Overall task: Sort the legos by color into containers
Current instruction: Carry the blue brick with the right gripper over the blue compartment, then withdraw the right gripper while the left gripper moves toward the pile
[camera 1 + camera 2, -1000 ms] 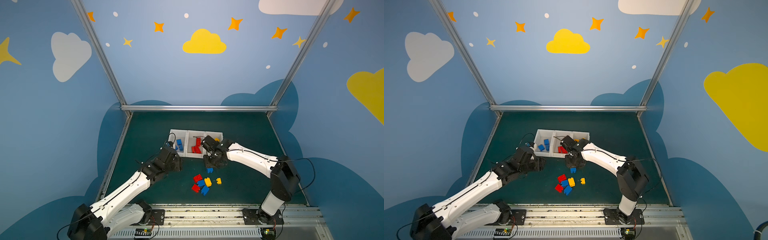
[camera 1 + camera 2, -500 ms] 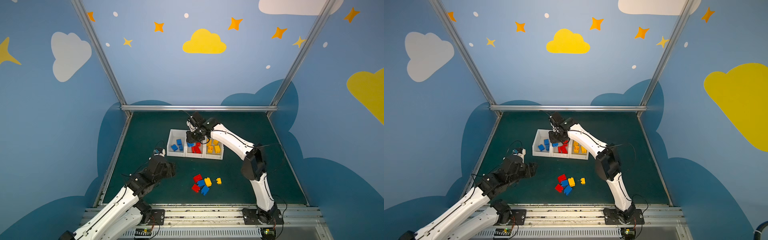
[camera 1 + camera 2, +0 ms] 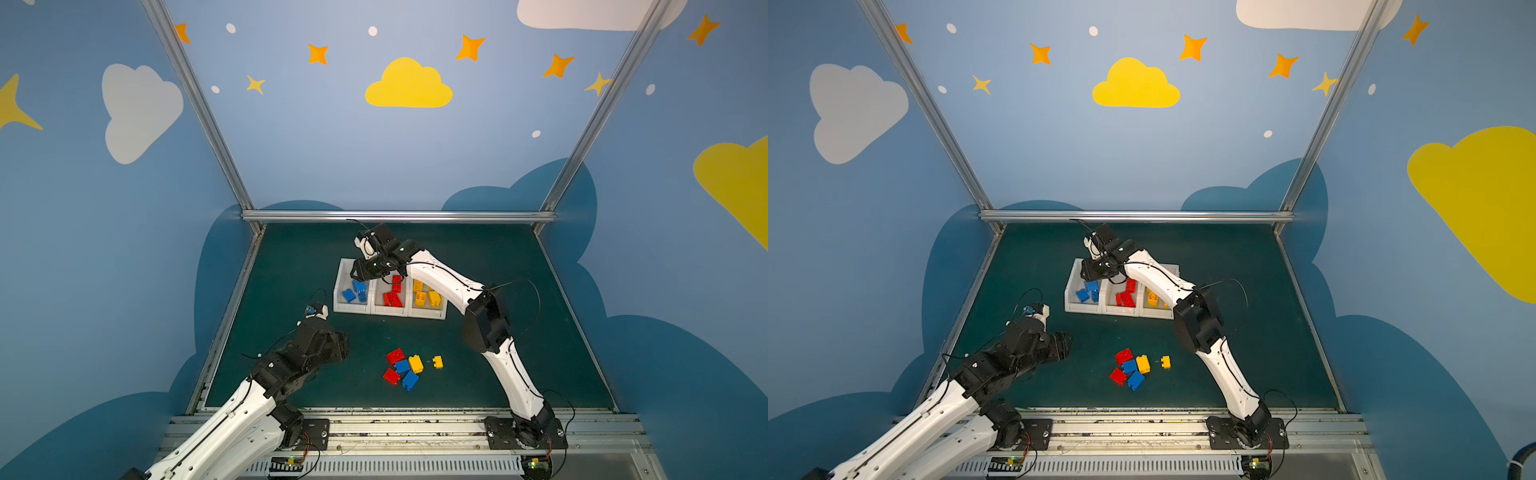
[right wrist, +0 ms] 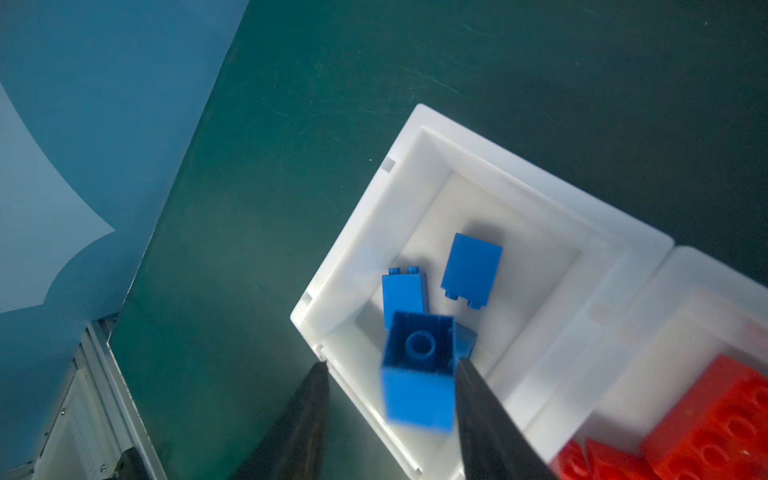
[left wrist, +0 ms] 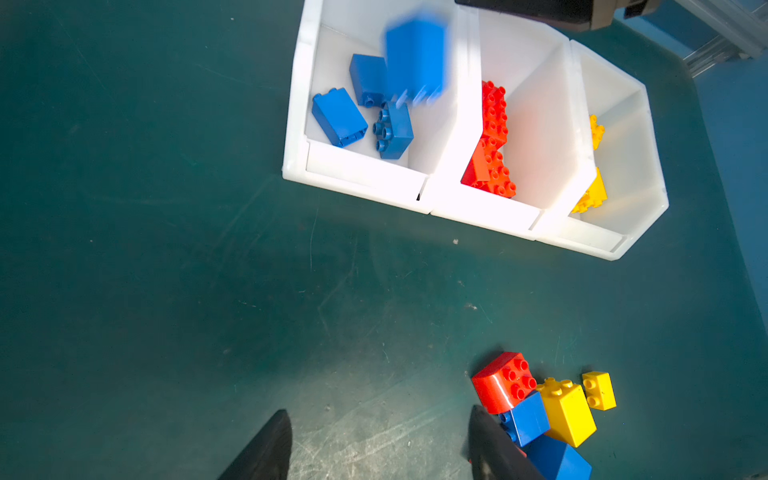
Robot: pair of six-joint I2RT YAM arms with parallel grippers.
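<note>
A chunky square blue brick (image 4: 417, 374), hollow underside up, showed blurred and seemingly loose between the parted jaws of the right gripper (image 4: 390, 363). It was above the left-hand one of three joined white bins (image 3: 390, 312), which held blue, red and yellow bricks in turn. The right arm stretched long over the bins, claw pointing down, while the left gripper (image 5: 378, 449) hovered low over the green mat (image 5: 166, 270), jaws apart and empty, beside six loose bricks (image 3: 402, 366).

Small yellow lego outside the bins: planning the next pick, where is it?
In both top views the small yellow lego lies on the mat, just right of the loose pile.
</note>
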